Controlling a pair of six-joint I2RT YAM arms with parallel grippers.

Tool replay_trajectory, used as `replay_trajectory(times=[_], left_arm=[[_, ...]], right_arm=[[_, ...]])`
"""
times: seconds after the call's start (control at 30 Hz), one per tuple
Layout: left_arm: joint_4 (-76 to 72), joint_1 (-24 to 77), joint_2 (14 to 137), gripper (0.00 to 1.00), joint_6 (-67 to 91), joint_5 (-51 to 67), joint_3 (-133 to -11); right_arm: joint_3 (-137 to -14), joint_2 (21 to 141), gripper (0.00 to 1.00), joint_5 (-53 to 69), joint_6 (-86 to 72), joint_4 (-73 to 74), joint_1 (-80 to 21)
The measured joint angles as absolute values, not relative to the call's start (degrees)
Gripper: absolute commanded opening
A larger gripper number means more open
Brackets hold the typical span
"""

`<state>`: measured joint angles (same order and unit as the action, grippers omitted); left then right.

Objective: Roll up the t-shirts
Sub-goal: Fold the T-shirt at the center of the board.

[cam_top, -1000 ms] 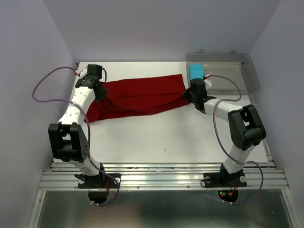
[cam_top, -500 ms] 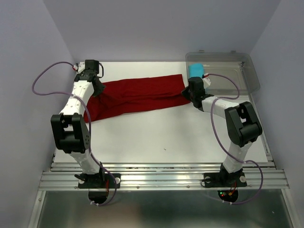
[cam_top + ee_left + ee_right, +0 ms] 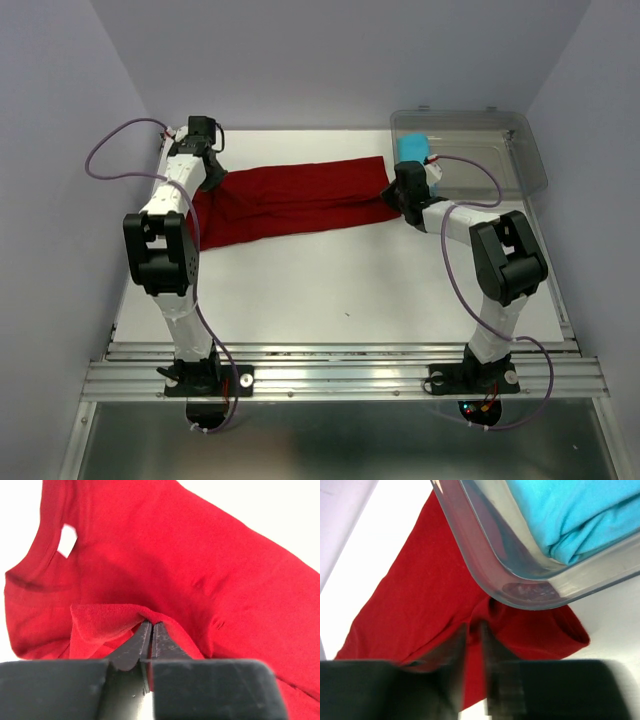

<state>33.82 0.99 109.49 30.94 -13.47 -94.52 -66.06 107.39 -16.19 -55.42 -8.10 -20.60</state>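
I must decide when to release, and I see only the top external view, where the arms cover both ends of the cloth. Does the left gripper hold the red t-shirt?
Observer: Yes. In the left wrist view the left gripper is closed on a raised fold of the red t-shirt.
Operator: Which end of the shirt is that?
Observer: The collar end. A white label shows inside the neckline.
Operator: And the right gripper?
Observer: The right gripper shows a narrow gap with red cloth in it. The view is blurred, so I cannot tell if it grips.
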Motion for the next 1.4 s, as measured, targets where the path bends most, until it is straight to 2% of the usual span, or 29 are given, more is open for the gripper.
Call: replay_trajectory(times=[0.03, 0.07, 0.13, 0.17, 0.37, 0.5, 0.6, 0.73, 0.83, 1.1, 1.17, 1.2, 1.4], left_arm=[[33.6, 1.0, 110.2, 0.42, 30.7, -13.4, -95.4], [33.6, 1.0, 111.6, 0.53, 30.6, -13.3, -97.3], [34.0, 1.0, 114.4, 0.75, 29.8, -13.0, -100.9], [34.0, 1.0, 115.4, 0.78, 29.5, -13.0, -102.3], [35.6, 1.0, 114.7, 0.78, 27.8, -14.2, -103.3], [36.4, 1.0, 110.6, 0.71, 26.8, -13.9, -102.1], [35.4, 0.9, 104.5, 0.69, 26.5, -11.9, -96.5], [32.2, 0.6, 99.7, 0.74, 26.4, -6.6, -87.8], [30.6, 0.6, 100.6, 0.74, 26.7, -4.0, -83.8], [21.7, 0.6, 104.3, 0.71, 28.8, -0.8, -75.4], [20.6, 0.2, 104.6, 0.72, 29.2, -0.4, -75.4], [19.4, -0.1, 104.9, 0.72, 29.4, -0.4, -75.4], [16.7, -1.3, 107.1, 0.73, 30.1, -1.0, -75.4]], right_arm=[[-66.1, 107.4, 0.41, -16.1, -55.5, -8.1, -20.6], [-66.2, 107.4, 0.45, -15.9, -55.5, -8.1, -20.6], [-66.2, 107.4, 0.46, -15.3, -55.4, -8.1, -20.6], [-66.2, 107.4, 0.46, -14.9, -55.3, -8.1, -20.6], [-66.2, 107.4, 0.47, -11.5, -54.5, -8.4, -20.6], [-66.2, 107.4, 0.47, -8.6, -53.8, -9.4, -20.6], [-66.2, 107.4, 0.47, -6.4, -53.5, -10.4, -20.6], [-66.2, 107.4, 0.48, -4.0, -52.8, -11.2, -20.6], [-66.2, 107.3, 0.55, -2.7, -52.3, -11.2, -20.6], [-68.1, 106.5, 0.56, 2.2, -47.9, -9.7, -20.6], [-69.1, 106.4, 0.57, 3.2, -46.7, -9.2, -20.6], [-69.5, 106.2, 0.6, 3.8, -46.0, -8.9, -20.6], [-69.7, 104.4, 0.61, 5.2, -43.7, -7.3, -20.6]])
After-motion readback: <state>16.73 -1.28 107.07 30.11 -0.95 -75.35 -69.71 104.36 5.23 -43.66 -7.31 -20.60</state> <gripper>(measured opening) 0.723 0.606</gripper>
